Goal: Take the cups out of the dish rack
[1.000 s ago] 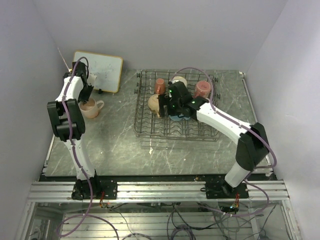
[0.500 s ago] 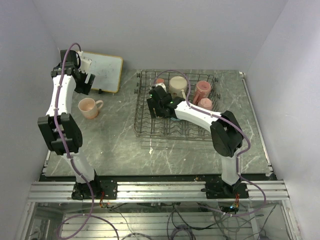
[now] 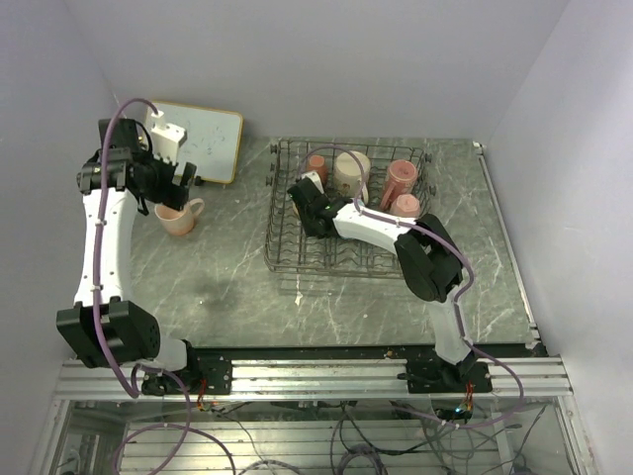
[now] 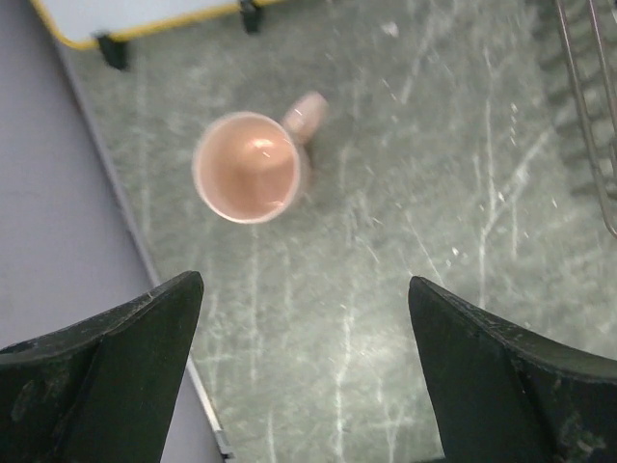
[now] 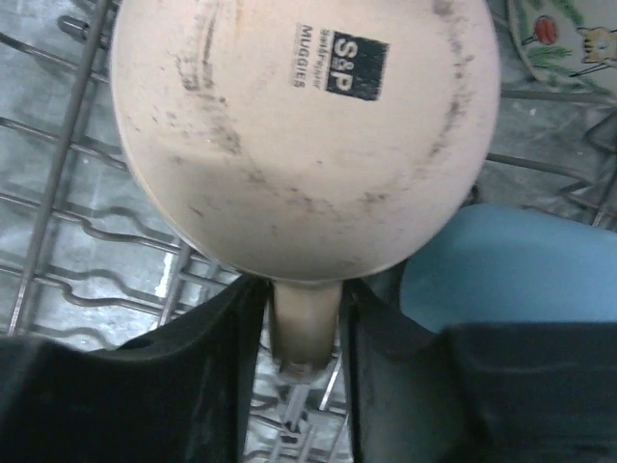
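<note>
The dark wire dish rack (image 3: 280,259) stands at the table's middle right. It holds a salmon cup (image 3: 316,166), a cream cup (image 3: 351,171) and two pink cups (image 3: 400,179). My right gripper (image 3: 301,204) reaches into the rack's left side. In the right wrist view a tan cup (image 5: 299,125) lies bottom-up, and my right gripper (image 5: 304,323) is shut on its handle. A light blue cup (image 5: 511,275) sits beside it. A pink cup (image 4: 247,167) stands upright on the table, left of the rack. My left gripper (image 4: 304,289) hangs open above and beside it, holding nothing.
A yellow-framed whiteboard (image 3: 203,139) leans at the back left, just behind the pink cup (image 3: 179,217) and my left gripper (image 3: 166,182). The left wall runs close beside that cup. The rack's wire edge (image 4: 590,106) shows at the right of the left wrist view.
My left gripper opened, let go of the pink cup and lifted away from it. My right gripper moved left inside the rack and closed on the tan cup's handle.
</note>
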Action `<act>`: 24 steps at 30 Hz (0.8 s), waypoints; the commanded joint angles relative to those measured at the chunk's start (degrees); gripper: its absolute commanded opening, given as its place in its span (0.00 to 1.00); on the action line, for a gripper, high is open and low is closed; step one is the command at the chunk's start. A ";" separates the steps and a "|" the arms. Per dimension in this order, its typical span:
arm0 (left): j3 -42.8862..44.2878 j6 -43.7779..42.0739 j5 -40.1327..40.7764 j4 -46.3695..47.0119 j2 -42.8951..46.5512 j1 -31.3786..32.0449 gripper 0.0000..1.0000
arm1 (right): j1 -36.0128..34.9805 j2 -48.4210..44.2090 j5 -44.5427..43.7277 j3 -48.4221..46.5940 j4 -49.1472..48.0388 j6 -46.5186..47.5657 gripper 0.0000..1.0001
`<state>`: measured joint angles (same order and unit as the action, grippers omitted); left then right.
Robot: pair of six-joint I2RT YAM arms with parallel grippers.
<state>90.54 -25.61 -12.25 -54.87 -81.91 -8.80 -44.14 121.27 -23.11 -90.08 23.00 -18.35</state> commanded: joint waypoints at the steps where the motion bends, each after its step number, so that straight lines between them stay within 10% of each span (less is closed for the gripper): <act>1: -6.54 -1.08 -4.75 -0.49 1.49 -0.27 0.99 | -0.95 1.34 -1.25 -2.65 -1.30 0.27 0.29; 8: -11.34 -0.42 -10.60 1.89 4.05 -0.19 0.99 | -1.74 -2.43 -2.06 -2.55 -1.25 0.16 0.00; 24: -19.63 -7.78 -19.82 8.52 14.08 6.54 0.99 | 0.13 -17.65 16.76 -1.70 -1.47 -9.92 0.00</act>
<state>73.45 -29.21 -28.12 -50.37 -71.37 -5.30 -44.84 109.14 -14.61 -91.39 25.80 -22.63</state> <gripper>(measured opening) 0.990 0.204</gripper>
